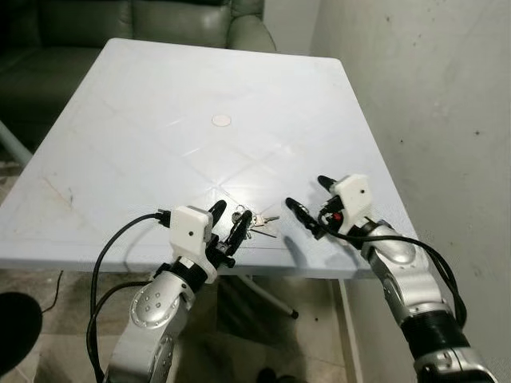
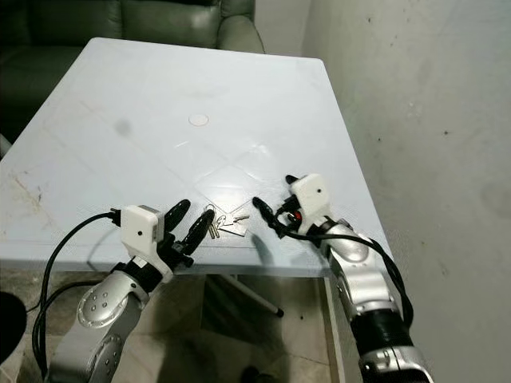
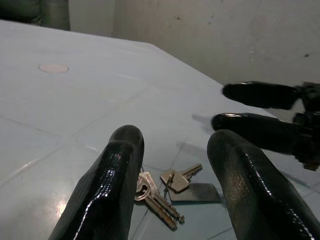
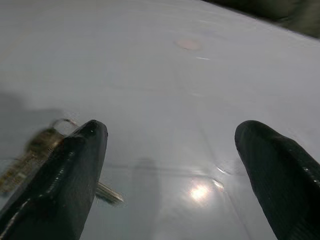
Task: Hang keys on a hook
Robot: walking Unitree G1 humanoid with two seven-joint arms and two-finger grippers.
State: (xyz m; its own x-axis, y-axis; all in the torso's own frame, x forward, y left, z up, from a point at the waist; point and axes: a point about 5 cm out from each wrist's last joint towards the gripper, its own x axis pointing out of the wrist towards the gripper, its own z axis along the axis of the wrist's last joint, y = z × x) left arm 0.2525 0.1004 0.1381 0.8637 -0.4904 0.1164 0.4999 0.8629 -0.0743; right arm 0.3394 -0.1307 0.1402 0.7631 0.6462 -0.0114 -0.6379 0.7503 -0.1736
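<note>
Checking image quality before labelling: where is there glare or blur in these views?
Right wrist view: bright glare spot on the white plastic table, and the bunch of metal keys is smeared. Left wrist view: keys sharp, near black fingers soft. Head views: mild sheen mid-table, otherwise clear.

My head cameras look down over the bench (image 1: 200, 96) from its near edge. Each wrist camera looks low along its own fingers, close to the surface. All four views share the keys (image 1: 254, 223) lying between my left gripper (image 1: 226, 227) and right gripper (image 1: 307, 199).
</note>
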